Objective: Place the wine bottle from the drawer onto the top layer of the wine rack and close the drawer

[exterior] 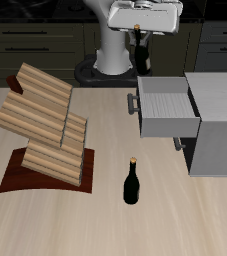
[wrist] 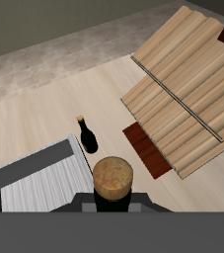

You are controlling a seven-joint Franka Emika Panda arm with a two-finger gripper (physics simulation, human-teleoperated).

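My gripper [exterior: 139,32] is high above the back of the table, shut on a near-black wine bottle [exterior: 140,48] that hangs upright below it. In the wrist view the bottle's tan cap [wrist: 112,178] sits between the fingers of the gripper [wrist: 112,205]. The grey drawer [exterior: 168,105] stands pulled out of the cabinet [exterior: 217,125], with nothing in it, its dark handle [exterior: 133,103] toward the rack. The wine rack [exterior: 47,125] stands apart from it, with its top layer [exterior: 33,95] bare. The rack [wrist: 187,94] and drawer [wrist: 46,183] also show in the wrist view.
A second bottle that looks the same [exterior: 132,182] stands upright on the table well back from the front edge, between rack and cabinet; it also shows in the wrist view [wrist: 88,136]. The rack's reddish-brown base board [exterior: 18,178] juts toward the front. Dark cupboards line the back.
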